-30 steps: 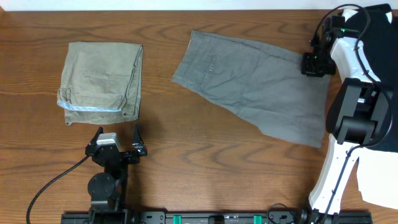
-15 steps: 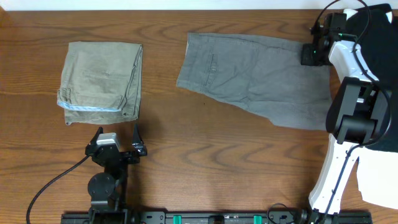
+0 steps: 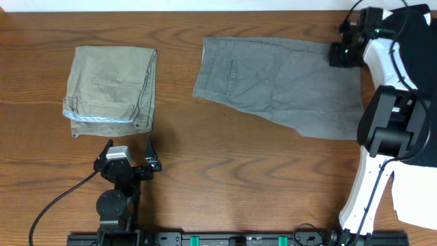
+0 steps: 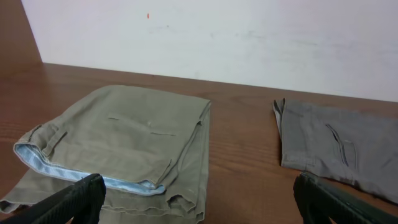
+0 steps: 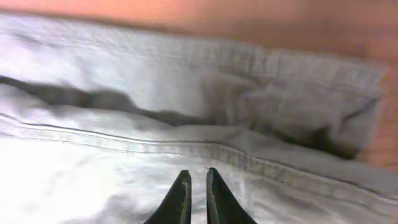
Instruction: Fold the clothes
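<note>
Clothes first: there are two pairs on the wooden table (image 3: 205,171). Far left is the khaki shorts (image 3: 113,89), folded into a neat block. A strip of pale-blue lining shows along the near edge, which is really clear in the left wrist view (image 4: 118,155).

Just on the near side of them, not touching, is the left gripper (image 3: 128,147). Its fingers are spread wide with nothing between them. They point out over the table toward the khaki pair and the white wall (image 4: 249,37) behind. A black cable (image 3: 54,198) loops off from that arm toward the near left edge.

Moving right there's a bare stretch of wood, then the grey shorts (image 3: 280,85). They're well apart from the khaki pair and lying flat, folded in half lengthwise, along the far side of the table. The waistband end is on the left, with a pocket slit showing near it (image 4: 336,149).

At their far right corner is the right gripper (image 3: 345,53), just above the cloth. From its own camera the fingers are nearly together, with just a thin slit between the tips (image 5: 198,177), right over a seam in the rumpled grey fabric (image 5: 186,93). I can't tell whether any cloth is pinched in there.

A white bit (image 3: 416,205) pokes in at the near right corner. It could be cloth or paper, I can't tell.
</note>
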### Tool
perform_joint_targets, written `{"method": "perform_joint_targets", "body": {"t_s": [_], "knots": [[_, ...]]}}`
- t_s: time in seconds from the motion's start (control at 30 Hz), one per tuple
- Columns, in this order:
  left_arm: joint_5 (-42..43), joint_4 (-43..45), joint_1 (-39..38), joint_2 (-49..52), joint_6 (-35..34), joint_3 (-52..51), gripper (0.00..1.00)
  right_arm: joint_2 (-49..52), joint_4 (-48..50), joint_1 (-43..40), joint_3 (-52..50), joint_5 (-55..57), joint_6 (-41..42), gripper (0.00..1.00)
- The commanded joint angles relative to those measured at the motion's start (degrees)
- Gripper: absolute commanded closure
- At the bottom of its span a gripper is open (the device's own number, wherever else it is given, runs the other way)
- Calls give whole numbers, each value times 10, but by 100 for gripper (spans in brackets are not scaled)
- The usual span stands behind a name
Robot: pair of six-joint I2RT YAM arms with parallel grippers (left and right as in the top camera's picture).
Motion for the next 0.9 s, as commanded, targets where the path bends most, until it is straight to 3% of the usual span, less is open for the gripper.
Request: {"method": "perform_joint_targets", "body": {"t_s": [0.0, 0.4, 0.77, 0.87], "knots": [[-3, -20, -2, -4, 6, -12, 2, -59, -28, 9, 34, -17, -3, 89], [-3, -20, -2, -4, 6, -12, 2, -142, -156, -8, 35, 33, -3, 65], [-3, -20, -2, -4, 6, -12, 2, -102, -134, -88, 34, 10, -23, 66], [-3, -20, -2, -4, 6, -12, 2, -81, -116, -108, 34, -30, -27, 62]]}}
